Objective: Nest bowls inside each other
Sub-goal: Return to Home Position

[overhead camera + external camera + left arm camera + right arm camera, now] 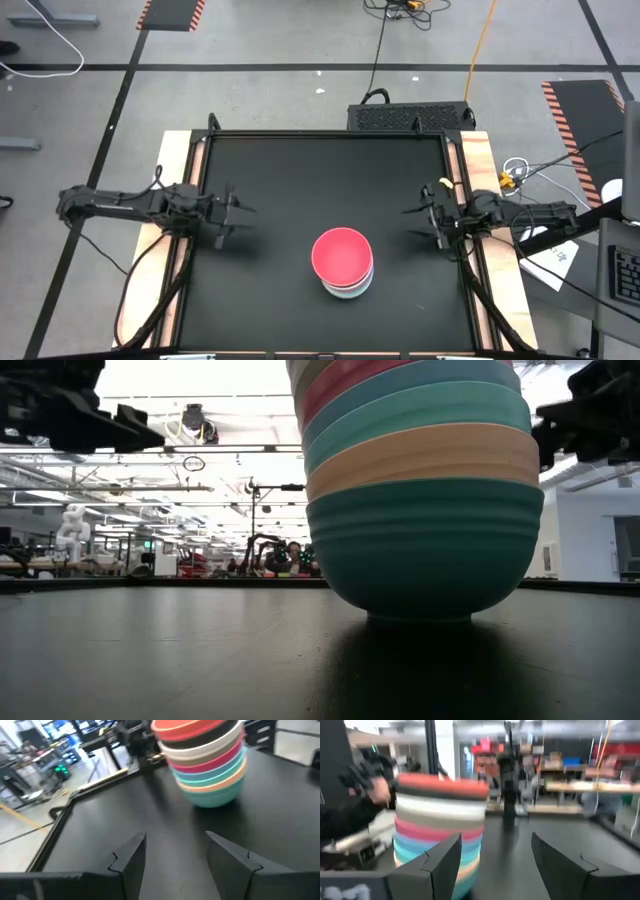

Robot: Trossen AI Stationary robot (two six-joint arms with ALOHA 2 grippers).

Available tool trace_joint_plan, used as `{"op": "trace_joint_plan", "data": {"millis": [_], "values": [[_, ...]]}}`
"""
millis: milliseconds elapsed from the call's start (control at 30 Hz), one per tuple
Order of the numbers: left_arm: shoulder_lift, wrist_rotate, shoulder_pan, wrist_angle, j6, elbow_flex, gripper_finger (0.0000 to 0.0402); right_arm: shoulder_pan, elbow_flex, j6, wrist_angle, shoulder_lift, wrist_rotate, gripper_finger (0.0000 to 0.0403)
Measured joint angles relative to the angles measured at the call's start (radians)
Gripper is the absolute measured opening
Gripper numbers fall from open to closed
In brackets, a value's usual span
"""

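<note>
All the bowls (pixel 342 262) sit in one stack near the front of the worktop (pixel 300 170). It's between the arms, a bit nearer the right one, with the red bowl (pixel 341 253) on top and a teal one (pixel 420 555) at the bottom. Nesting looks finished to me, which would explain both arms parked well clear: left arm (pixel 150 203) at the left edge, right arm (pixel 500 213) at the right. Left jaws are wide and empty, right jaws the same. The worktop is matte black with wood strips (pixel 172 160) down the sides. Around it there's grey floor (pixel 260 40), tape lines and cables (pixel 380 50). The low view shows a big bright lab behind.
</note>
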Motion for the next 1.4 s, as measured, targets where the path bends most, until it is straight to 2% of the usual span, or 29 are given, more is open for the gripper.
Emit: {"op": "trace_joint_plan", "data": {"millis": [133,333,567,633,733,833,933,1067,1267,1400], "values": [[-0.046,0.03,0.062,0.002,0.004,-0.037,0.02,-0.001,-0.011,-0.014,0.015,0.001,0.004,0.0235],[-0.134,0.128,0.141,0.003,-0.002,-0.115,0.02,-0.015,-0.013,-0.022,0.018,0.001,0.02,0.0235],[-0.205,0.203,0.187,0.011,-0.027,-0.187,0.02,-0.015,-0.014,-0.032,0.0,0.001,0.028,0.0235],[-0.204,0.215,0.19,0.013,-0.036,-0.187,0.02,-0.015,-0.018,-0.035,-0.003,0.001,0.062,0.0235],[-0.196,0.207,0.193,0.01,-0.02,-0.187,0.02,-0.015,-0.021,-0.037,-0.018,0.001,0.174,0.0235],[-0.184,0.145,0.215,0.005,0.002,-0.187,0.02,-0.016,-0.021,-0.046,-0.018,0.001,0.255,0.0235],[-0.184,0.135,0.254,0.004,0.023,-0.187,0.02,-0.016,-0.021,-0.077,-0.017,0.002,0.256,0.0235],[-0.186,0.212,0.319,0.01,0.053,-0.187,0.02,-0.021,-0.021,-0.12,-0.026,0.002,0.252,0.0235],[-0.185,0.346,0.42,0.02,0.032,-0.187,0.02,-0.068,-0.022,-0.103,-0.049,0.003,0.153,0.0235],[-0.164,0.362,0.447,0.025,0.021,-0.188,0.02,-0.075,-0.022,-0.07,-0.053,0.034,0.119,0.0235]]}}
